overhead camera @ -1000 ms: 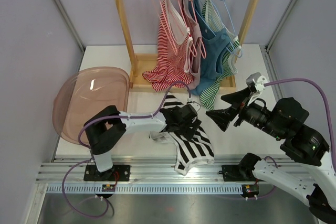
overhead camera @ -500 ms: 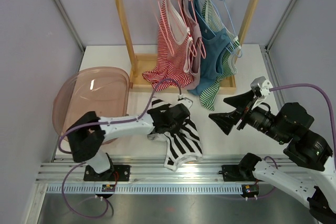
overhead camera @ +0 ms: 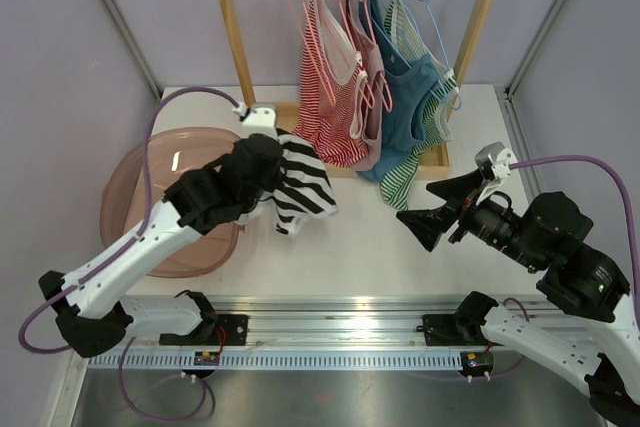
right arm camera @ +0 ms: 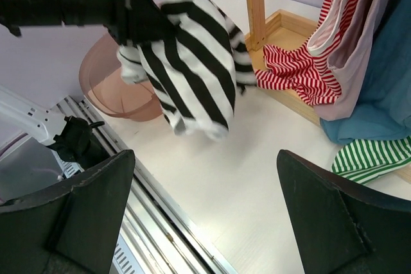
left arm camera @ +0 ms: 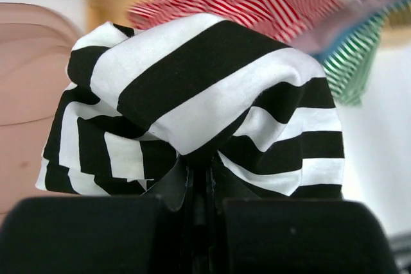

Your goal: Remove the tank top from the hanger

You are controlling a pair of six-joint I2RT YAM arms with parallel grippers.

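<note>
A white table [overhead camera: 400,257] stood between lilac walls, with a wooden rack [overhead camera: 232,37] along its far edge carrying a red-striped top [overhead camera: 325,87], a blue top [overhead camera: 400,87] and a green-striped top [overhead camera: 405,182], and a pink tray [overhead camera: 160,162] overhanging its left edge. A second before, the black-and-white striped tank top [overhead camera: 300,185] had lain spread near the table's near edge under the parted fingers of the left gripper [overhead camera: 265,169]. Now that pincer had closed tight on a bunched fold of the cloth, as the left wrist view showed, and had lifted it and carried it away to the far-left part of the table, just beside the tray's right rim and in front of the rack's left post. The right gripper [overhead camera: 418,207] had hardly shifted, hovering over the right side of the table with its jaws spread wide and holding nothing. The tank top hung crumpled from the pinch, its long axis running from the gripper down toward the middle of the table, free end lowest and seemingly clear of the surface, its stripes lying along that axis
</note>
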